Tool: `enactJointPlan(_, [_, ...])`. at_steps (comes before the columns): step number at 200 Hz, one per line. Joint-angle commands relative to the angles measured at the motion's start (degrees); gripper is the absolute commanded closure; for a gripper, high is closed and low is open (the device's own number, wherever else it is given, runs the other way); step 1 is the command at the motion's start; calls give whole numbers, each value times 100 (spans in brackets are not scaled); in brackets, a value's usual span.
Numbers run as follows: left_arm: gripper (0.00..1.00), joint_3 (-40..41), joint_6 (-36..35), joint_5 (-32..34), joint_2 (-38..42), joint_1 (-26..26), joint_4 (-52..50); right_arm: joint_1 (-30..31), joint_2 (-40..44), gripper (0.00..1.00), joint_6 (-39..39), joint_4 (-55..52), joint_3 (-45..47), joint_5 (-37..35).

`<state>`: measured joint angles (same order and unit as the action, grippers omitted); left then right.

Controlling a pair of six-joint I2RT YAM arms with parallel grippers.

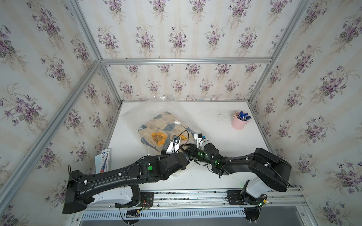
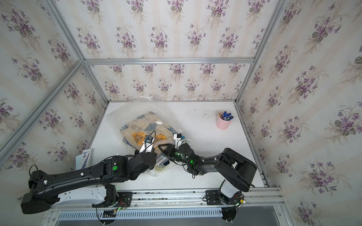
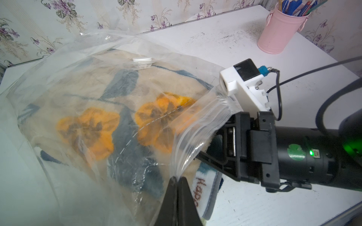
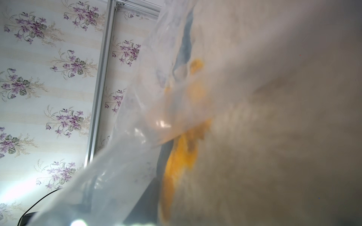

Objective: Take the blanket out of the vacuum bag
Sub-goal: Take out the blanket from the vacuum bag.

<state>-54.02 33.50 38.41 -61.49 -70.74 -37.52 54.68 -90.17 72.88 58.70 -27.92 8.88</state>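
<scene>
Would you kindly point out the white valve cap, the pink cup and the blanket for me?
valve cap [image 1: 177, 122]: in a top view, centre of its round top.
pink cup [image 1: 238, 124]: in a top view, its outer wall.
blanket [image 3: 88, 130]: left wrist view, an orange flower print.

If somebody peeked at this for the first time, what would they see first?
Probably the big clear vacuum bag in the middle of the white table, with a fluffy blanket with orange flowers inside. The black left arm and right arm meet at its near end, where the left gripper pinches the plastic edge. A pink cup of pens stands in the far right corner.
</scene>
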Motion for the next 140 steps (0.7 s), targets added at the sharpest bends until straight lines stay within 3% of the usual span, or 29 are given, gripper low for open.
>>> enactJointPlan(1, [100,-74,-18,42,38,5,9,0,213,57,-63,59,-205,198])
enactJointPlan(44, [100,-92,-49,83,120,8,-17,2,387,55,-231,-186,-452,344])
enactJointPlan(140, [100,-27,-18,76,132,5,34,4,617,49,57,-168,332,141])
